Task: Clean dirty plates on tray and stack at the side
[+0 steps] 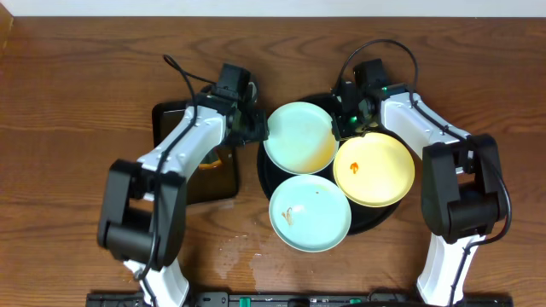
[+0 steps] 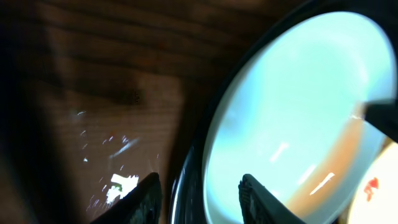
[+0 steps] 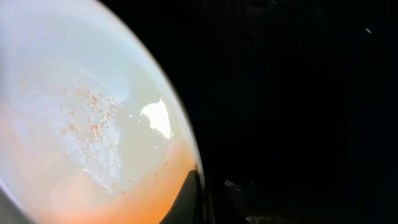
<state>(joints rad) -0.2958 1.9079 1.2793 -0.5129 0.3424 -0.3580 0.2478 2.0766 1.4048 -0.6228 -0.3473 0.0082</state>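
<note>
- My left tool [image 2: 199,202] is spread, one finger outside the tray [image 1: 263,177] lip and the other over the inner face of the upper mint plate [image 1: 299,136]. If I close like this I may pinch the tray's rim along with the plate's, and a lift would then drag the tray.
- My right tool [image 1: 348,119] is pressed together right at that plate's opposite edge. I cannot tell whether the rim is nipped between the fingers. If it is only touching, the glossy plate could slide or tip when one side rises.
- The upper mint plate meets the yellow plate [image 1: 374,170] at its edge, and I cannot tell whether it touches or overlaps. Raising it carelessly could nudge the yellow one against the lower mint plate [image 1: 310,213].
- All three plates lie on the tray, none stacked at the side yet. Orange specks show on the upper one and a small bit of food on each of the other two.
- Both arms reach forward from the near edge of the desk [image 1: 77,94], elbows out and wrists turned inward to face each other across the plate. My left forearm passes over the rectangular tray [image 1: 209,183].
</note>
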